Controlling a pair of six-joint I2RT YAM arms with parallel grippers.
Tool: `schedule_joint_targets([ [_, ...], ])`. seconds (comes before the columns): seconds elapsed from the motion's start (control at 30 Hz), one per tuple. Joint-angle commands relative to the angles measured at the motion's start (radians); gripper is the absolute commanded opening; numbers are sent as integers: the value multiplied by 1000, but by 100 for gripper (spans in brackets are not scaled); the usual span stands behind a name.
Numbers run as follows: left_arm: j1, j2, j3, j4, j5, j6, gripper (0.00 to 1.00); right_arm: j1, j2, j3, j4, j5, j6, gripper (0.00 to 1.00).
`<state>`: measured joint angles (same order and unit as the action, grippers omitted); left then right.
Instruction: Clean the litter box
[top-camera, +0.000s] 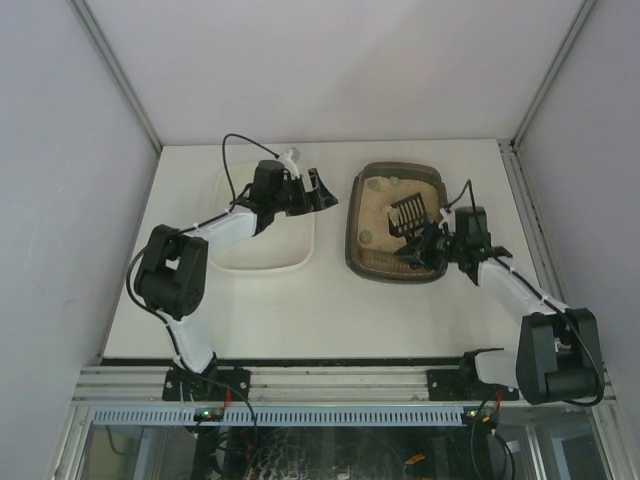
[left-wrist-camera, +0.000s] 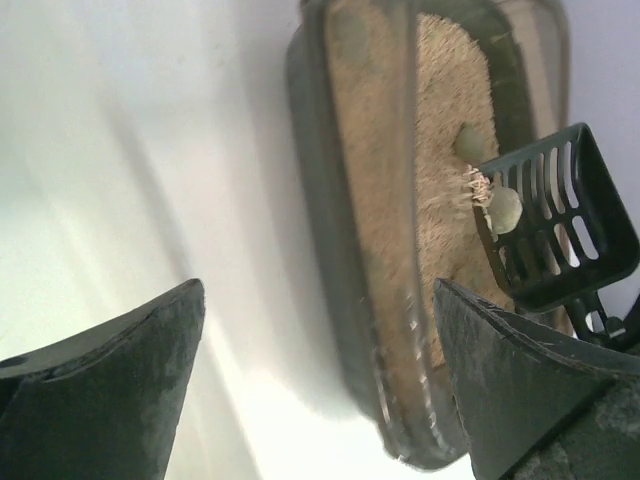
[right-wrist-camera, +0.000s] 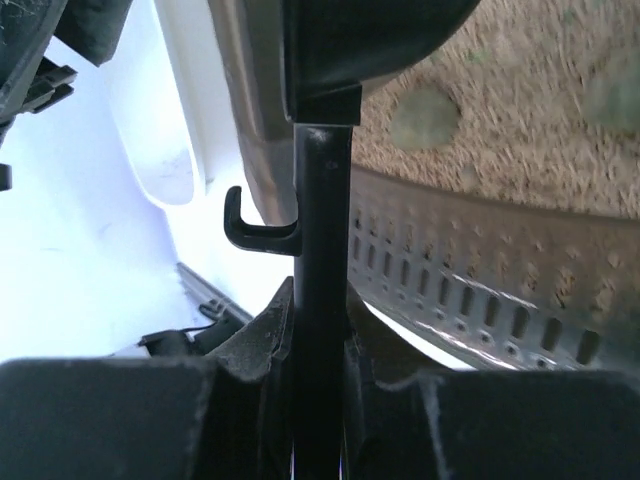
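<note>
**Scoop (top-camera: 407, 213) in the litter**

My right wrist camera shows the right gripper (right-wrist-camera: 320, 325) clamped on its handle. Overhead, the litter box (top-camera: 352, 230) lies back-right, partly beneath that gripper. The left gripper (top-camera: 318, 190) gapes just left of it.

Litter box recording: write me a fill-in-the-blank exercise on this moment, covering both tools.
The right tool is shut on the ____ of the scoop.
The left tool, by the white tub, is ____.
In the top view, the litter box lies to the ____ of the tub.
Missing words: handle; open; right.
</note>
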<state>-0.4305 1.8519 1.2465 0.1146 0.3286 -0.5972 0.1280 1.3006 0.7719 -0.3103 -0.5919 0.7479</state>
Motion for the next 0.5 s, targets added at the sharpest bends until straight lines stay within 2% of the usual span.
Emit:
schedule_joint_targets([
  [0.0, 31, -114, -102, 19, 80, 79, 100, -59, -90, -261, 567, -247, 246, 0],
  [0.03, 33, -129, -114, 8, 80, 98, 100, -64, -91, -304, 704, -280, 288, 0],
  [0.13, 37, -161, -142, -17, 81, 133, 100, -132, -81, -412, 951, -327, 437, 0],
  [0.23, 42, -174, -156, -31, 87, 152, 100, -98, -42, -388, 925, -349, 397, 0],
  [0.37, 48, -176, -164, -47, 87, 165, 100, -175, -9, -481, 1207, -381, 557, 0],
  [0.47, 52, -175, -171, -52, 87, 170, 100, -105, -6, -442, 1101, -387, 473, 0],
])
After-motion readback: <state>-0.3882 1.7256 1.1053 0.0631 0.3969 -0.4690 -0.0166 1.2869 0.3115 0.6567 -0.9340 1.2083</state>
